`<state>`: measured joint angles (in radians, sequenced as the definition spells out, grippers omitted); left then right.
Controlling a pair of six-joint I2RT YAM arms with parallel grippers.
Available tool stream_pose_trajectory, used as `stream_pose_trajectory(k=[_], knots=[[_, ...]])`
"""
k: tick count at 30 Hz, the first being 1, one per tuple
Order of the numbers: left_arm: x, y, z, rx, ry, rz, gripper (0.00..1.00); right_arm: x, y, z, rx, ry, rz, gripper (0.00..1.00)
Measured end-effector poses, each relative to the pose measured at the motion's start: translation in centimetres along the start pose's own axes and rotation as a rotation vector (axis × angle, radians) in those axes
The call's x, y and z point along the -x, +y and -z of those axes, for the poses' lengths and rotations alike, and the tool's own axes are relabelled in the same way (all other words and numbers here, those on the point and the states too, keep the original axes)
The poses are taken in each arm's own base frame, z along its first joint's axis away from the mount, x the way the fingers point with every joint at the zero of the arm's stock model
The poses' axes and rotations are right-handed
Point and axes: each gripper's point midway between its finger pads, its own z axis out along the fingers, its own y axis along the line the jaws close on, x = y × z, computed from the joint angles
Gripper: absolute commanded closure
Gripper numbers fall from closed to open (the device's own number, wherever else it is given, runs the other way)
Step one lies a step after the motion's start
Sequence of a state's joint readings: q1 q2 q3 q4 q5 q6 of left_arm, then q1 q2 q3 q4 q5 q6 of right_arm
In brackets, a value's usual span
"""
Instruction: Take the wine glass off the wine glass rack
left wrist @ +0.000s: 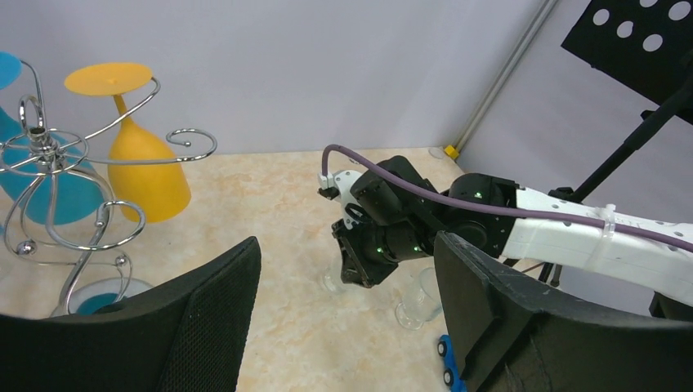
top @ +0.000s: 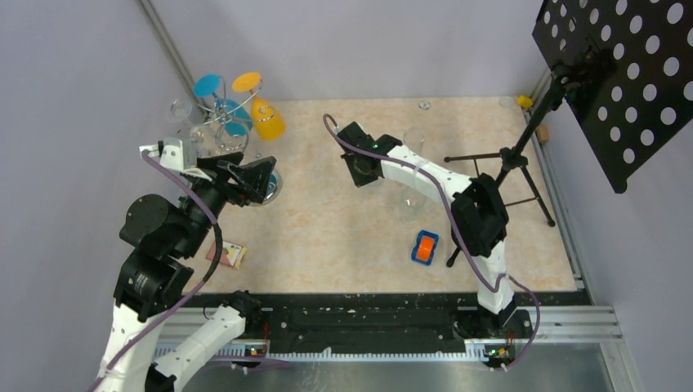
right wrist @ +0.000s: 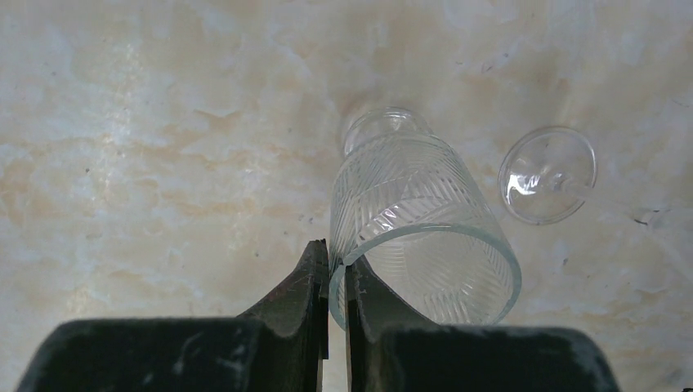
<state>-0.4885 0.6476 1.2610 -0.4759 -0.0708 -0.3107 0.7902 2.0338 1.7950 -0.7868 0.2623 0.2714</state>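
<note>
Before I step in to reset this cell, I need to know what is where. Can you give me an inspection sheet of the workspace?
Surface: beige marbled tabletop, no spills seen.
Job's things: silver wire wine glass rack upright, far left; orange wine glass and blue wine glass hang upside down on it.
Clutter: orange and blue toy car, small flat packet, second clear glass on the table.
End effectors: left end effector open high above the table; right end effector shut on the rim of a clear ribbed glass.
Cables: purple cable along each arm, no snag seen.
Surroundings: black tripod stand with black perforated panel, right side; grey walls.
</note>
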Motion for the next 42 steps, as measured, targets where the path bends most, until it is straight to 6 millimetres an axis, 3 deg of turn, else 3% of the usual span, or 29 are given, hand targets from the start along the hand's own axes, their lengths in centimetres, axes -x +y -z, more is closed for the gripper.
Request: stream_pose_trajectory(k=[9, 15, 27, 34, 38, 42], knots=[[-0.1, 0.5, 0.4, 0.025, 0.001, -0.009, 0.19, 1.6, -2.0, -2.0, -0.042, 0.003, -0.040, 0.98], [-0.1, 0.8, 0.6, 0.034, -0.003, -0.017, 0.19, 2.3, -2.8, -2.5, -0.051, 0.002, -0.050, 0.74], [-1.1, 1.6, 0.3, 0.078, 0.039, -0.020, 0.19, 4.2, -3.1, -2.9, -0.042, -0.025, -0.048, 0.60], [-1.3, 1.9, -0.3, 0.103, 0.056, -0.016, 0.19, 4.9, -2.5, -2.6, 0.007, -0.047, -0.053, 0.38], [-1.4, 2.1, -0.7, 0.118, 0.060, -0.010, 0.19, 4.9, -1.7, -1.3, 0.077, -0.079, -0.065, 0.37], [-1.5, 2.4, -0.9, 0.132, 0.062, -0.008, 0.19, 6.8, -1.0, 2.1, 0.158, -0.180, -0.087, 0.37]])
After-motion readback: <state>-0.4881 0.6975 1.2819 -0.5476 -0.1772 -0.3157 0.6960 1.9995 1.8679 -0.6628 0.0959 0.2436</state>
